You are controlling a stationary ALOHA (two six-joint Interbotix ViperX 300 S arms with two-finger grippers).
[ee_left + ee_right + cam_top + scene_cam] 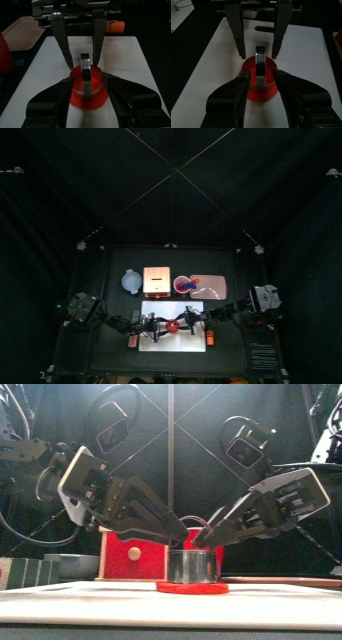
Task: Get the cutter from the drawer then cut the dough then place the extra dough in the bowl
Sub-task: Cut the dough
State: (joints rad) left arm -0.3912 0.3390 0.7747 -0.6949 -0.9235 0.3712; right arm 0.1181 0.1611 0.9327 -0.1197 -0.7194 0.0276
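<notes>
My left gripper (171,534) gapes astride the round metal wire-handled cutter (194,564), standing on a flat red dough disc (191,587) on the white cutting board (80,604); my right gripper (214,534) likewise, both empty. Rigid cutter, soft dough: I'd grip its wall.

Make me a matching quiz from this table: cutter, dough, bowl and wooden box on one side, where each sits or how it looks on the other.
1 metal cutter
2 dough
3 bowl
4 wooden box

A lies flat on the white cutting board
B blue-grey, at the back beside the box
C stands on the dough
D has a red drawer front

Pairs: 1-C, 2-A, 3-B, 4-D
</notes>
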